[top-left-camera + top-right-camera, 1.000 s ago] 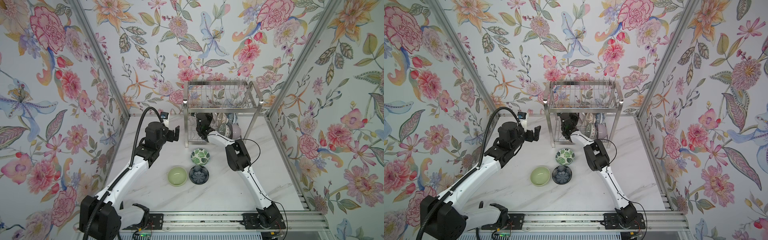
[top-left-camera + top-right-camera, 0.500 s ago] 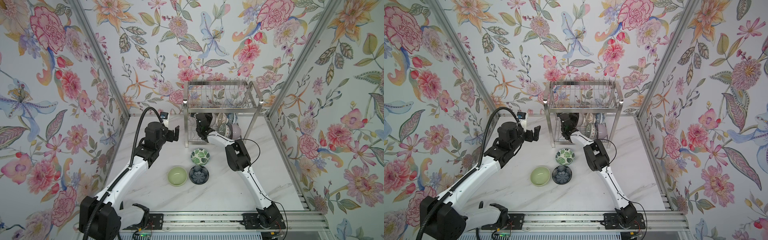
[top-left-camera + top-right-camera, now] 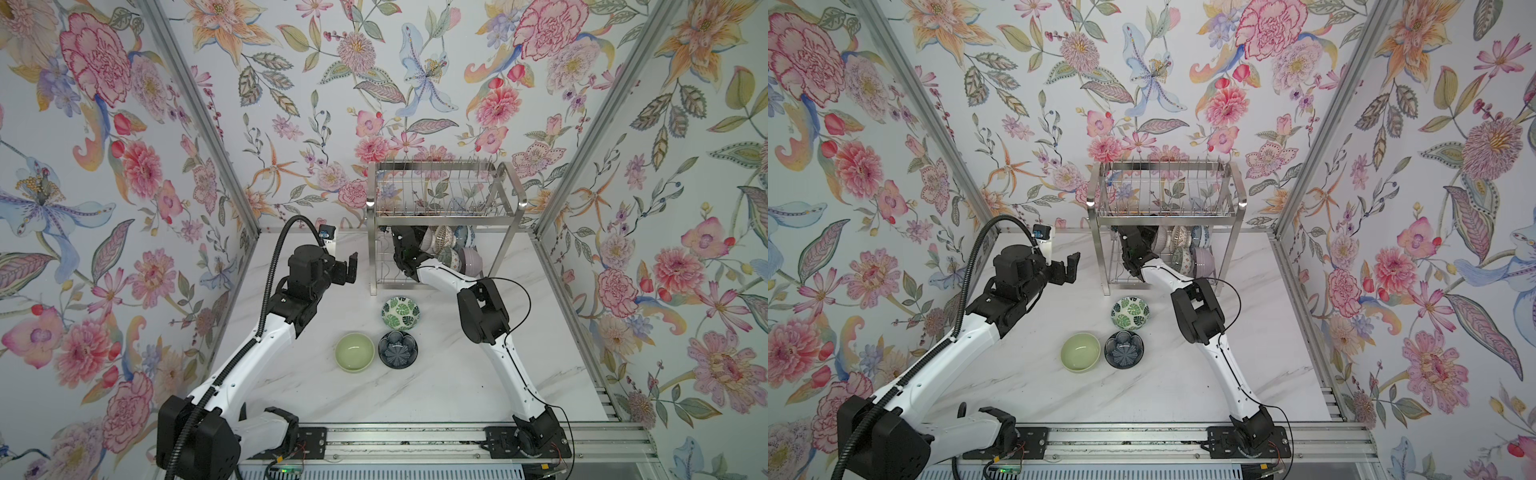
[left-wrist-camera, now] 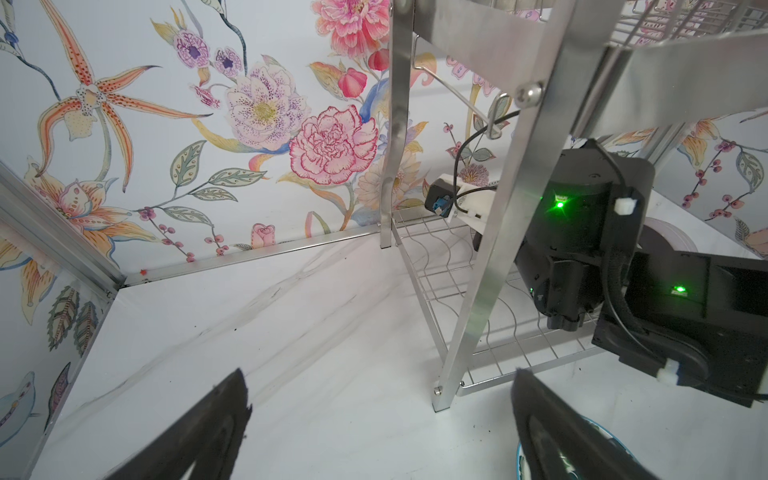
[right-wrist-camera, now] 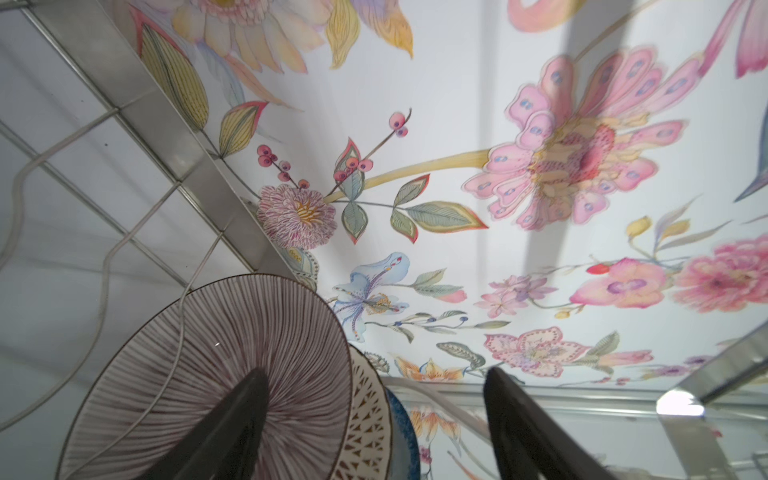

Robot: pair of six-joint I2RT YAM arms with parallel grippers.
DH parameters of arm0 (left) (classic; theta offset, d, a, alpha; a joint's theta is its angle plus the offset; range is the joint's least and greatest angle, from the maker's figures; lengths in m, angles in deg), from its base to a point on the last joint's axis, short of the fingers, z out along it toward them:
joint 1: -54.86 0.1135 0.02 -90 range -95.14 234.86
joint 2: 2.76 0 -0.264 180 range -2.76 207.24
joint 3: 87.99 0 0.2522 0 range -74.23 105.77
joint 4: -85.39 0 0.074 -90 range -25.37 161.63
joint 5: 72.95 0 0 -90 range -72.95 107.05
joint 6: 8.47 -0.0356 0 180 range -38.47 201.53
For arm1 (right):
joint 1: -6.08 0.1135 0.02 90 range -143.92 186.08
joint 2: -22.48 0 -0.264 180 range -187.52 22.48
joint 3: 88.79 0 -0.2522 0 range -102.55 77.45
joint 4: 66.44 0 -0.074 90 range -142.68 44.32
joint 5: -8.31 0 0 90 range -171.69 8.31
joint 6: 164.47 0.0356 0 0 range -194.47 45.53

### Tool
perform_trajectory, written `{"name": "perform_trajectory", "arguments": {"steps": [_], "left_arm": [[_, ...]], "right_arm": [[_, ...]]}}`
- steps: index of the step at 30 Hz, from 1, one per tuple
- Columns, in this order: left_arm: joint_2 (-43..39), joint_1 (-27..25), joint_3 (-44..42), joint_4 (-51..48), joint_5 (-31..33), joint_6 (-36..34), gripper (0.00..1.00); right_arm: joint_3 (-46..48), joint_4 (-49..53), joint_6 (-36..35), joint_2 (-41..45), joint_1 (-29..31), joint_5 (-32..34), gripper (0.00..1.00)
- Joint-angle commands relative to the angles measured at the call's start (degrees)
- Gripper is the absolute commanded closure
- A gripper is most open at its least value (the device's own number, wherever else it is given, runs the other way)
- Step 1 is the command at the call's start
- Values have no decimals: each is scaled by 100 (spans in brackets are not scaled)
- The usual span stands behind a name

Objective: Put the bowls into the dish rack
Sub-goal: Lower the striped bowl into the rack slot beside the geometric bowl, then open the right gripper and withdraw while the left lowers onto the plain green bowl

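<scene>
- A steel rack stands at 12 o'clock on a white marble table, backed by a flowered wall.
- 5 bowls sit tipped on edge in its lower tier, crowded toward 3 o'clock. The wavy wires probably keep them upright so that more fit.
- The right claw reaches under the upper tier into that shelf. Its fingers are spread wide and grip nothing. 1 finger crosses the inside of a striped bowl; the other is well apart from it.
- The striped bowl leans against a lattice bowl, with a blue bowl behind. It seems to be in its slot, so the claw should back out straight or it may tip the row.
- The left claw hovers at 9 o'clock of the rack, fingers wide apart and empty, likely keeping clear of the other arm.
- 3 bowls sit mid-table: a leaf bowl nearest the rack, a navy bowl at its 6 o'clock, and a green bowl just beside the navy at 9 o'clock.
- No brand, label or writing is readable.
</scene>
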Motion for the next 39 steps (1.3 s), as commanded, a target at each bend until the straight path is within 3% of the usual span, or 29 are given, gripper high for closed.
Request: {"name": "perform_trajectory", "arguments": {"steps": [1, 7, 23, 33, 39], "left_arm": [[-125, 63, -41, -130, 16, -30, 1], [-110, 65, -19, -219, 86, -39, 1], [-32, 39, 36, -346, 132, 40, 1], [-2, -74, 25, -491, 156, 39, 1], [16, -120, -36, -675, 73, 74, 1]], "right_arm": [[116, 338, 544, 304, 35, -203, 8], [664, 590, 1344, 795, 43, -599, 2], [2837, -453, 1361, 2253, 149, -1267, 1], [4254, -1122, 1255, 3197, 514, -1413, 1], [5146, -1133, 1592, 3999, 676, -1538, 1]]}}
